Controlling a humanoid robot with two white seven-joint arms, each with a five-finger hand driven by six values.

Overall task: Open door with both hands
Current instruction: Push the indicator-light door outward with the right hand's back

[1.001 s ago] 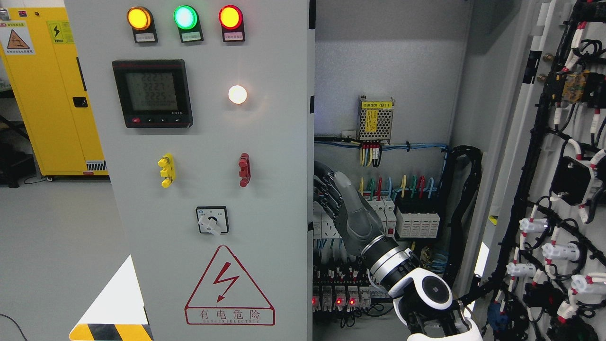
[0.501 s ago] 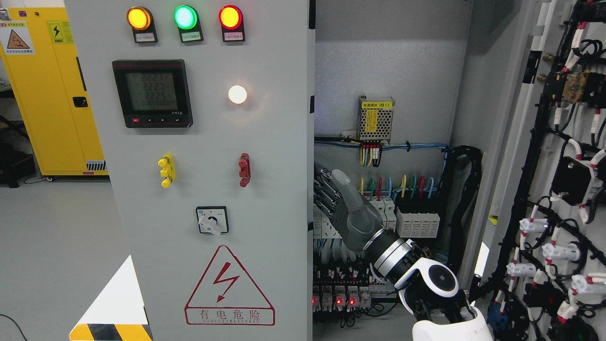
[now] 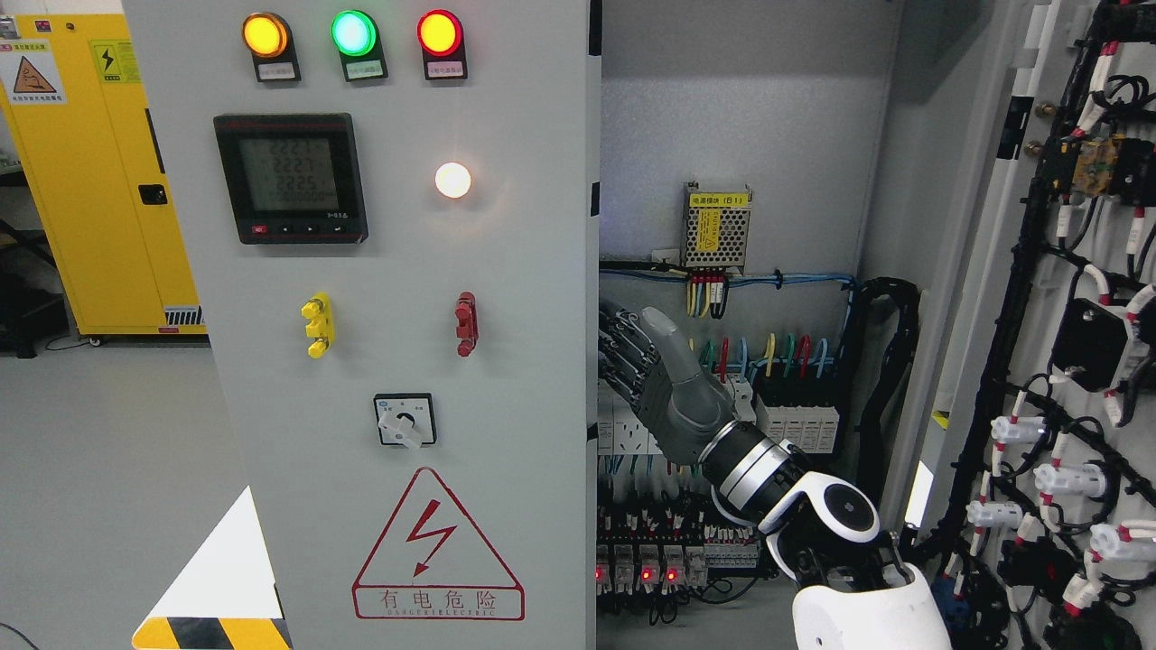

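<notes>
A humanoid robot's right hand (image 3: 664,384), grey-palmed with dark jointed fingers (image 3: 623,348), reaches into an electrical cabinet whose right door (image 3: 1066,361), a tall grey panel hung with black cable looms and white-capped connectors, already stands swung wide at the right of the scene. The arm rises from the lower right, its white and silver wrist (image 3: 768,478) angled up and left, so that the hand lies against the inner edge of the left door (image 3: 406,316), a pale grey steel panel carrying three round lamps, a black digital meter, a rotary switch and a red lightning warning triangle. That left door looks closed or nearly so, filling the middle of the view. The fingertips pass behind its edge; whether they are hooked round it or merely touching cannot be told, though the fingers seen are gently bent and the thumb extended, holding nothing visible. The left hand is out of view. Behind the hand sit rows of white breakers (image 3: 632,424) and coloured wires, close to the knuckles. The step in hand appears to be taking hold of the left door's free edge; the next move would call for a firm hook on that edge and a pull outward and leftward, clear of the wiring.
</notes>
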